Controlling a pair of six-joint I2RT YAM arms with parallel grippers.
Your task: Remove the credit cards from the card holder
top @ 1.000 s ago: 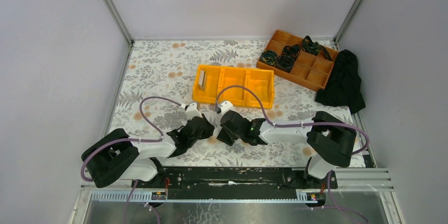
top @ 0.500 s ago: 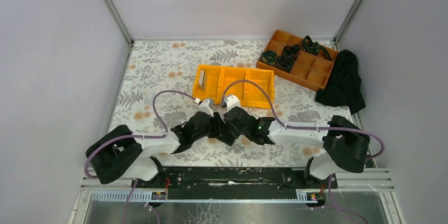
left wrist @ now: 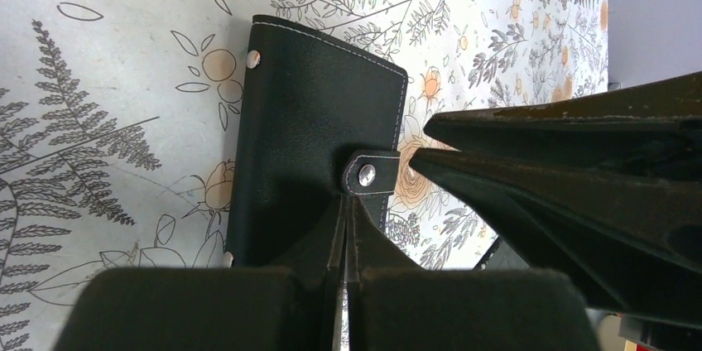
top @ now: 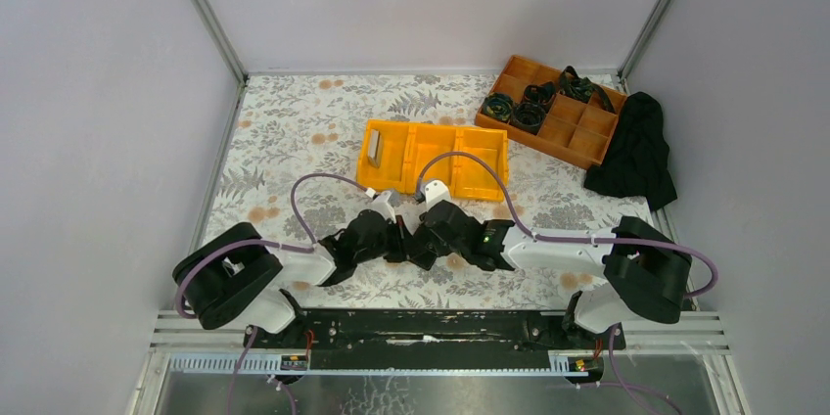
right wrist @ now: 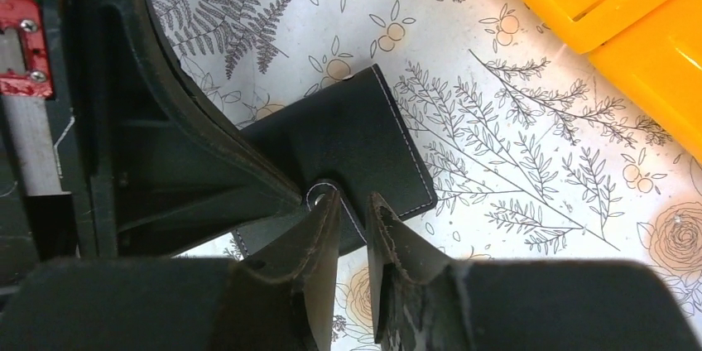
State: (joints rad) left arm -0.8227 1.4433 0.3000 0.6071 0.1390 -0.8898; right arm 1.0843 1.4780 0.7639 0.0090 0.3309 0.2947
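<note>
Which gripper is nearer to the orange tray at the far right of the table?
Right. Both meet at the card holder: the right gripper on the side facing the orange tray, the left gripper on the opposite side, slightly farther.

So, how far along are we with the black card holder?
Done: perhaps one pale grey card, standing in the left compartment of the yellow plastic bin. In hand: left gripper, shut, and right gripper, open, meet at the snap strap of the black card holder. Left: it lies closed, snapped.
</note>
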